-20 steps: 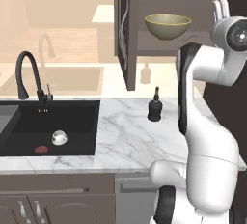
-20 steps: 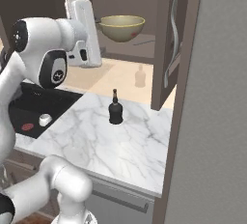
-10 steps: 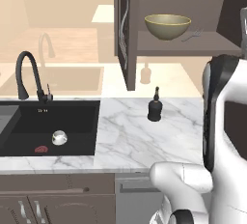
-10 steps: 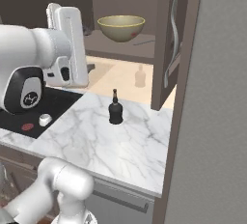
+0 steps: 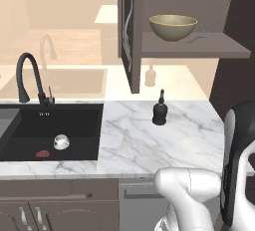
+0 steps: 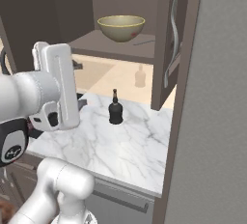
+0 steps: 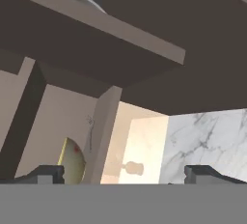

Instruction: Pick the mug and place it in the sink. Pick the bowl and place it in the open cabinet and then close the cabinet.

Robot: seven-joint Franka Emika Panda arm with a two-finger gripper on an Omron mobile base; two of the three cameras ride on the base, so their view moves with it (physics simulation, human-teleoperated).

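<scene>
The white arm fills the left of the right base view, forearm upright. In the hand view the gripper [image 7: 125,175] has its fingers spread wide, holding nothing. The bowl [image 5: 173,27] sits on the cabinet [image 5: 199,46] shelf, upper right; the mug [image 5: 61,142] lies in the sink [image 5: 30,120], lower left.

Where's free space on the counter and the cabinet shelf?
Bare marble counter between the sink and the black bottle, and in front of the bottle. The cabinet shelf is tighter: the bowl sits left, a fork beside it.

black soap bottle [image 5: 159,114] on marble counter [image 5: 149,145]
</scene>
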